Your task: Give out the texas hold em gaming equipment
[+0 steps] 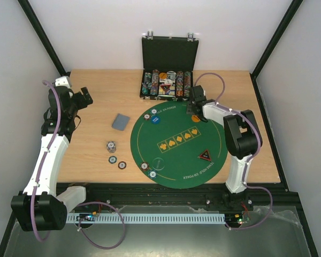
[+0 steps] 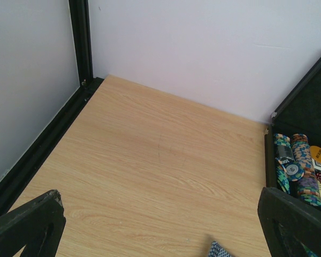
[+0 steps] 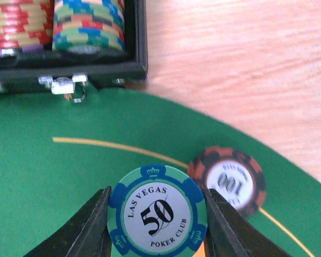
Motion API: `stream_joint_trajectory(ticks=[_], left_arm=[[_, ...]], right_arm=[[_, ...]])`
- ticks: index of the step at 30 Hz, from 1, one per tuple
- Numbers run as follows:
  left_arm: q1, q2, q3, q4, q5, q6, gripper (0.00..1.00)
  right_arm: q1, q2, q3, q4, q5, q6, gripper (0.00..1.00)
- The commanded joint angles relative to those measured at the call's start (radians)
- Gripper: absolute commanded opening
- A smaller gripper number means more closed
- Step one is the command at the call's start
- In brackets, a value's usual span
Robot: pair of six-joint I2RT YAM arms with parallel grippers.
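Note:
My right gripper (image 3: pixel 157 214) is shut on a green and blue "50" poker chip (image 3: pixel 157 213), held by its edges just above the round green poker mat (image 3: pixel 69 171). An orange and black "100" chip (image 3: pixel 229 181) lies on the mat right behind it. From above, my right gripper (image 1: pixel 195 108) hovers over the mat's far edge (image 1: pixel 177 104). A blue button (image 1: pixel 156 119), a black-and-red triangular marker (image 1: pixel 205 155) and a few chips (image 1: pixel 144 166) lie on the mat. A grey-blue card deck (image 1: pixel 120 122) and more chips (image 1: pixel 112 146) lie left of it. My left gripper (image 2: pixel 160 251) is open over bare wood.
The open black case (image 1: pixel 168 83) with chip rows stands behind the mat; its front wall and latch (image 3: pixel 69 83) are close ahead of my right gripper. The case also shows at the right edge of the left wrist view (image 2: pixel 302 166). Black frame posts (image 2: pixel 80 43) line the table's sides.

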Motion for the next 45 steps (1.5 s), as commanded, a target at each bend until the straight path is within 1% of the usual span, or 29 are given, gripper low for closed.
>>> stream_joint_trajectory(ticks=[1,9,24,27,38,42,45], left_arm=[[0.003,0.001,-0.008,0.019,-0.007,0.011,0.99],[0.003,0.001,-0.009,0.019,-0.004,0.011,1.00],[0.003,0.001,-0.008,0.019,-0.003,0.012,0.99],[0.003,0.001,-0.008,0.019,-0.002,0.011,0.99],[0.003,0.002,-0.007,0.019,0.000,0.012,0.99],[0.003,0.002,-0.007,0.019,0.000,0.012,1.00],[0.003,0.002,-0.007,0.019,0.000,0.011,1.00]], right_arm=[[-0.017,0.067,0.104,-0.004,-0.005,-0.041,0.30],[-0.037,0.159,0.166,-0.030,-0.010,-0.054,0.30],[-0.040,0.212,0.213,-0.062,-0.016,-0.072,0.32],[-0.040,0.215,0.217,-0.067,-0.015,-0.070,0.35],[-0.040,0.216,0.251,-0.093,-0.010,-0.077,0.49],[-0.039,0.216,0.260,-0.103,-0.002,-0.077,0.50],[-0.040,0.201,0.261,-0.107,-0.001,-0.078,0.53]])
